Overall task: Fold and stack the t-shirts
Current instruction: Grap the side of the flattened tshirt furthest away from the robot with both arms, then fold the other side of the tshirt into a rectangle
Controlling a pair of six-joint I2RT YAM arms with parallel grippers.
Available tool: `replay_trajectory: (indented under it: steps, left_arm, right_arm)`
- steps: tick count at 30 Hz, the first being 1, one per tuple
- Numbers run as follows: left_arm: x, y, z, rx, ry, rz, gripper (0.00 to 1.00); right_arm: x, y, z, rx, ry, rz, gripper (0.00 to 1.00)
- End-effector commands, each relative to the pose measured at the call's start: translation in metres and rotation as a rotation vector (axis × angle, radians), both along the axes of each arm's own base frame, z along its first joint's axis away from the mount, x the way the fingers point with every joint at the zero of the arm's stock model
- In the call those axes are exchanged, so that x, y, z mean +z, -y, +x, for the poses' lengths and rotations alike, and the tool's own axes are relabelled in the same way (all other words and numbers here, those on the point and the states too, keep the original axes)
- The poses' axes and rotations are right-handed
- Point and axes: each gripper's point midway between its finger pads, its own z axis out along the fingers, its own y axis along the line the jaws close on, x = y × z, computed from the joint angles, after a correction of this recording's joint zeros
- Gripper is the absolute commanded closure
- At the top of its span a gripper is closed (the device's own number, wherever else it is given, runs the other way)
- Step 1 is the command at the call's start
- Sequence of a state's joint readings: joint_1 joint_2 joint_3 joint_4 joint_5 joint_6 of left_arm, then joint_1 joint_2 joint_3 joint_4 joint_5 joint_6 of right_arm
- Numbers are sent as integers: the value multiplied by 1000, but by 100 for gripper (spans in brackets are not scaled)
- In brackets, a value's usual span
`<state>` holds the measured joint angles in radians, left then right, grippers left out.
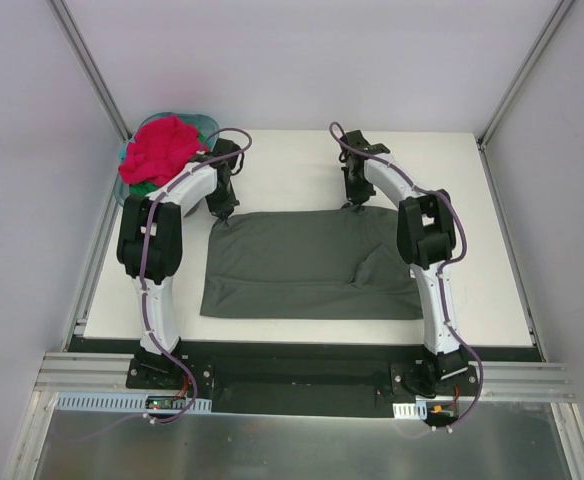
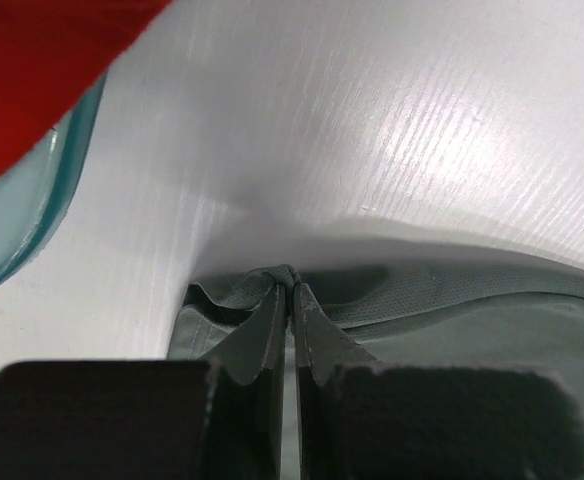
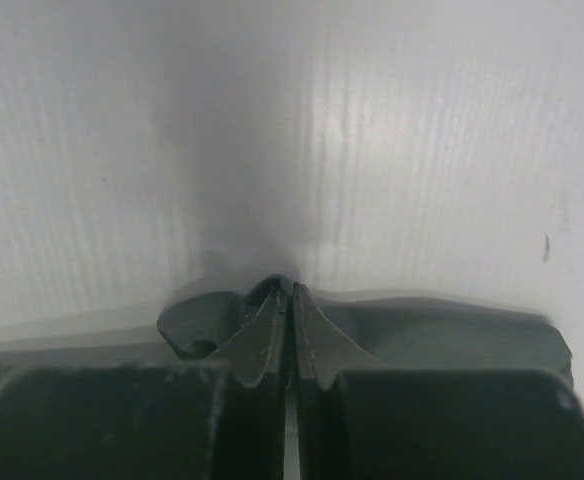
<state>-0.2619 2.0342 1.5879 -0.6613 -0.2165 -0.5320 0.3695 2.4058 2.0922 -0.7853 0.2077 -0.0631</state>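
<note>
at ten o'clock on the worktop [image 1: 492,250], a pink-red t-shirt [image 1: 165,148] is sitting heaped in the teal basket [image 1: 208,121]. the left gripper [image 1: 224,214] is pinching the grey t-shirt [image 1: 302,265] at its eleven o'clock corner. the shirt is lying flat in the middle. the right gripper [image 1: 356,203] is pinching its one o'clock edge.

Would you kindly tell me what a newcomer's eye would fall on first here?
A grey shirt lies spread across the table, the left claw and right claw each pinching its far edge. At the far left corner, a bright pink-red heap tops a teal basket.
</note>
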Motion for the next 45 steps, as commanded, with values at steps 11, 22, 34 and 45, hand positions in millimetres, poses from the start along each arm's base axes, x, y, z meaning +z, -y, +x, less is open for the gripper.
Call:
replay_trajectory:
  steps: [11,22,34,45]
  left_arm:
    - [36,9,-39,-38,78,-26,100]
    - [34,-6,-88,20,105,11,100]
    - [25,-18,-137,97,155,-39,100]
    - [0,-23,-164,103,102,-22,100]
  right_arm:
    - [95,34,-87,-231,238,41,99]
    - [69,39,-176,-333,223,-16,93]
    - [56,39,-218,-419,299,18,78]
    - [73,47,-257,-401,322,118,56]
